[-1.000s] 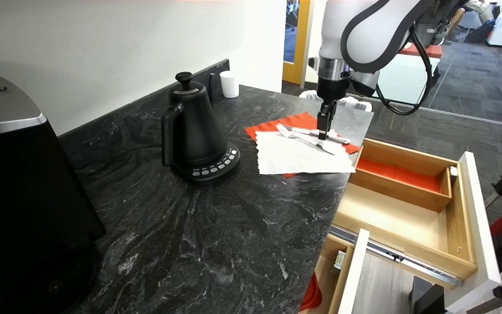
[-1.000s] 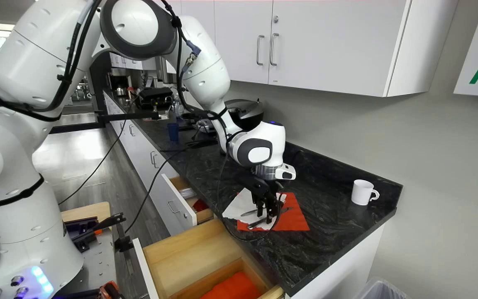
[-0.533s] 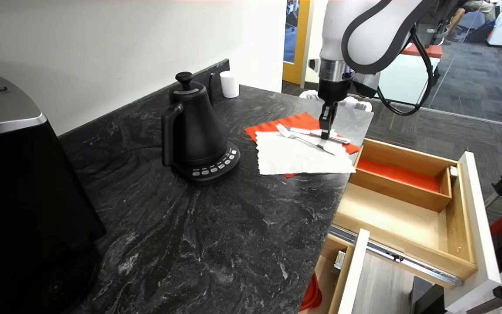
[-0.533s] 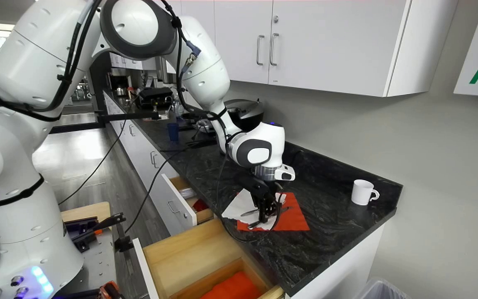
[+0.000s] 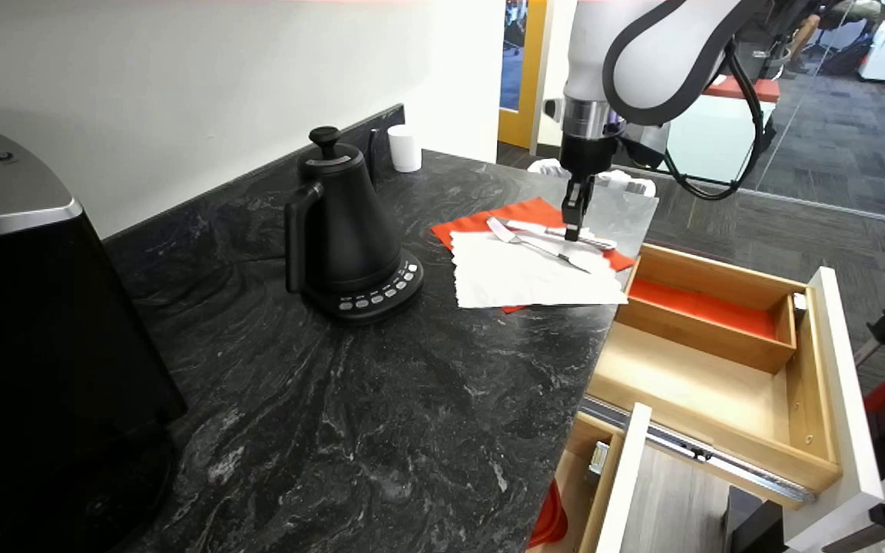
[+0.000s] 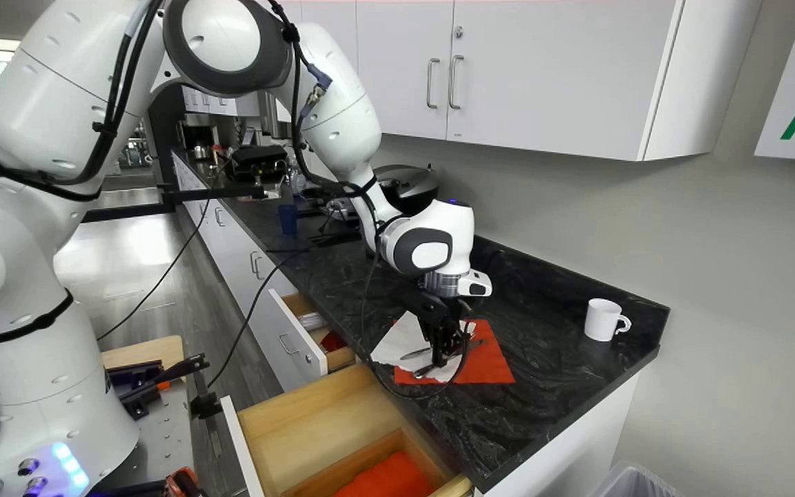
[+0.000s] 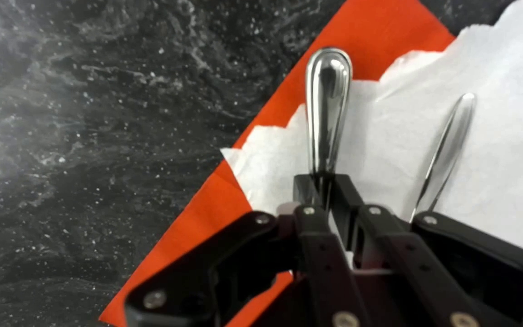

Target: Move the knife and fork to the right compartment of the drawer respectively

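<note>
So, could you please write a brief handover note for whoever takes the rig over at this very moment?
Gripper: the black two-finger gripper is closed on the silver metal knife; whether the knife is lifted, I cannot tell.
Things: the silver metal fork lies beside it, unheld, mostly on a white paper sheet with wavy edges. The light-wood rectangular drawer is open, its red-floored compartment in view.
Done: knife gripped.
Left: place the knife in the red-floored compartment, then fetch the fork.
</note>
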Available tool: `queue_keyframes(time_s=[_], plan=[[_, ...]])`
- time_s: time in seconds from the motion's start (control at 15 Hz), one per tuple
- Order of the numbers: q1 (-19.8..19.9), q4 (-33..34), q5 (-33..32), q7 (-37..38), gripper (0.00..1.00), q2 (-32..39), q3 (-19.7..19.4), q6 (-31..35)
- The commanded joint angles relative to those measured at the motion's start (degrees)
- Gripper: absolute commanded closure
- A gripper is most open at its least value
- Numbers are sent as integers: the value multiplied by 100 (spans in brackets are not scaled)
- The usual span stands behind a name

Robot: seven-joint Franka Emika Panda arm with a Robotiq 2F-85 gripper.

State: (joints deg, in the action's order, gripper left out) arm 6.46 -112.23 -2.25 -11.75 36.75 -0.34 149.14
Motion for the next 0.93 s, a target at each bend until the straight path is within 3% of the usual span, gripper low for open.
queue_keyframes(time_s=[0.0,0.4,0.87], plan=[[61,-402,-1,-46,93,-560,9,-194],[220,-753,33,-199,94,-952,-52,-243],[975,-2086,549,-1429,93,-2000,87,-38]])
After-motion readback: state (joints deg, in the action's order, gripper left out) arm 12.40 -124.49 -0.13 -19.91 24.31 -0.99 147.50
